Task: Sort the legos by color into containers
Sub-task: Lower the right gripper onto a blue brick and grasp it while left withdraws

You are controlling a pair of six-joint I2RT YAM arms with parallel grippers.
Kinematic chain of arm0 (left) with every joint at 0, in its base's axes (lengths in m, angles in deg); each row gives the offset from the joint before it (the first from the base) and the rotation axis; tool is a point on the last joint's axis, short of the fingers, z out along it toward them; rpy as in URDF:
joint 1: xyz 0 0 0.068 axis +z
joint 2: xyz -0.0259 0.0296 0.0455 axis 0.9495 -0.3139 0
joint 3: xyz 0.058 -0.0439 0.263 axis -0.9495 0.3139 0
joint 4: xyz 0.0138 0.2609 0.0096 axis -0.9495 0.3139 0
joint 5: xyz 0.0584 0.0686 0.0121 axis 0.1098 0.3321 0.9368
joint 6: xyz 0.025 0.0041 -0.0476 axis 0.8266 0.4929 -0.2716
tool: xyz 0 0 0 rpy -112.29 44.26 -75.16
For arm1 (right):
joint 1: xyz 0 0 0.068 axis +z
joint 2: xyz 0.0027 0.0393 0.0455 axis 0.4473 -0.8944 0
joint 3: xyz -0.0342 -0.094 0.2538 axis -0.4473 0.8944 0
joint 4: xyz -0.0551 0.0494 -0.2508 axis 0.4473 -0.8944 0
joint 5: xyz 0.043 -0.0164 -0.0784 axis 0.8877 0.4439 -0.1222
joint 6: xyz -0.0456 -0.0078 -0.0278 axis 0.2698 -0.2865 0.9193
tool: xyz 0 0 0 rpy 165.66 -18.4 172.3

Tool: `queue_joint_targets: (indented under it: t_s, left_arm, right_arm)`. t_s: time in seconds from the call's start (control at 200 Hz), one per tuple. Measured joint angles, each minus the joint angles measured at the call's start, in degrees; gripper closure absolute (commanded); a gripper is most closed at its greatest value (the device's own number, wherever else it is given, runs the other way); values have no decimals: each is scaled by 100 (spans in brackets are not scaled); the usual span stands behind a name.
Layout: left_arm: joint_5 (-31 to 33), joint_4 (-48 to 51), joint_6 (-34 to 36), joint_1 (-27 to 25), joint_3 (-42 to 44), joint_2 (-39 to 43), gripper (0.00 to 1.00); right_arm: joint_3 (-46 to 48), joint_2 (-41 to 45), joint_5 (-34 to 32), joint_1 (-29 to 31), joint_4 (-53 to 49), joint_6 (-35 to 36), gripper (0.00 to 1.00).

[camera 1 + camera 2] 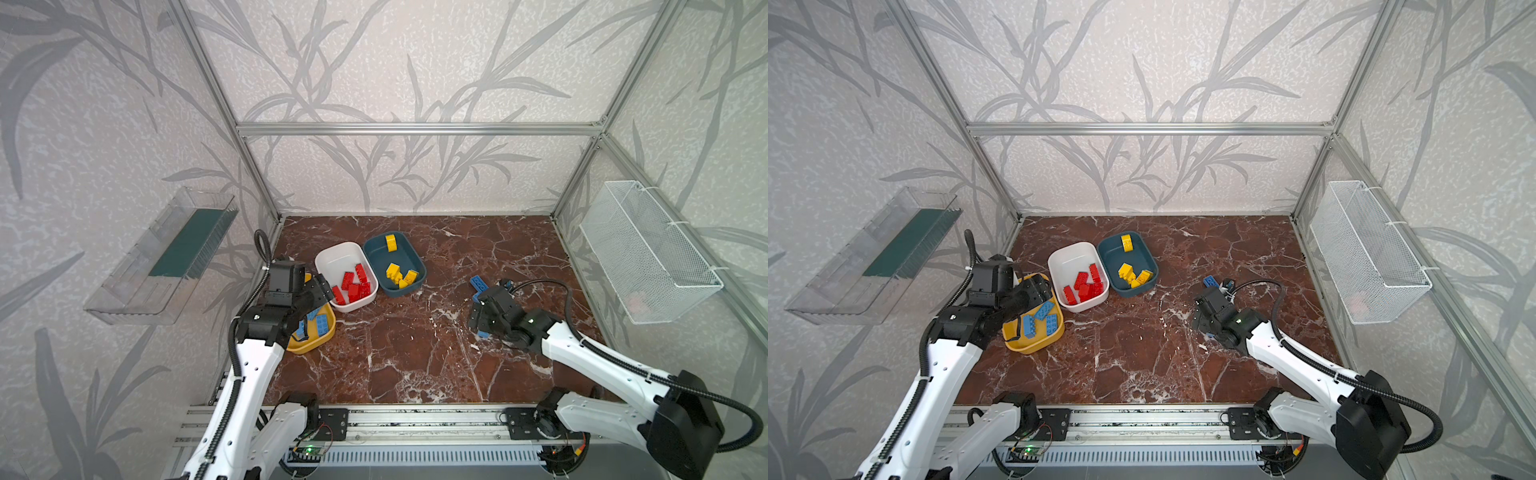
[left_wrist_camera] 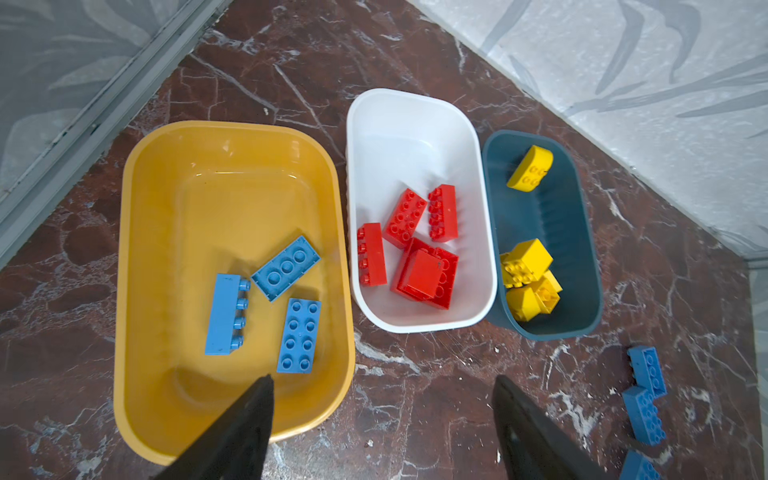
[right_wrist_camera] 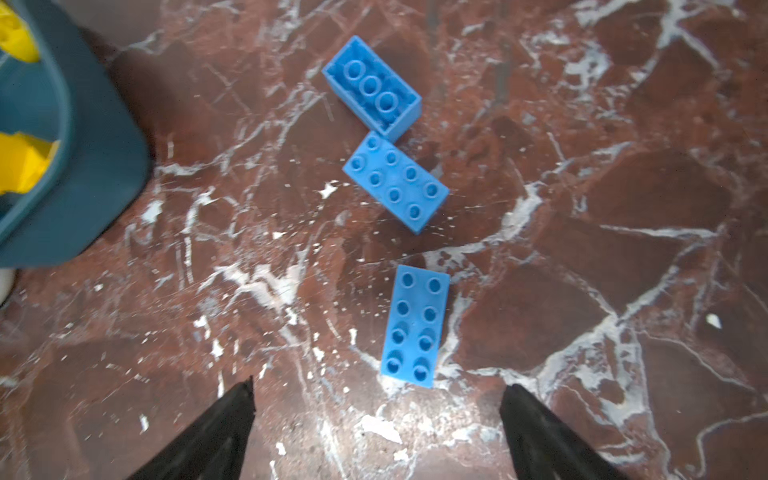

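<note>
blue legos (image 3: 395,183), open marble (image 3: 582,291) around

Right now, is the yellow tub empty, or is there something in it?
Not empty. In the left wrist view, three blue bricks lie on the floor of the yellow tub; the rest of its floor is bare.
</note>
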Motion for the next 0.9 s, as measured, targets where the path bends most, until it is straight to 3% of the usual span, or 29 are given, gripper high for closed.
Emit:
queue_joint_targets:
  t_s: [0.295, 0.565, 0.9]
  left_arm:
    - [-249, -9, 306, -39, 291, 302, 18]
    - [-472, -52, 433, -42, 501, 616, 18]
    - [-579, -96, 459, -72, 501, 870, 18]
  right_arm:
    - [-66, -1043, 151, -354, 107, -179, 25]
    - [-907, -2138, 308, -382, -85, -223, 33]
    - [-1154, -2723, 782, -710, -153, -225, 36]
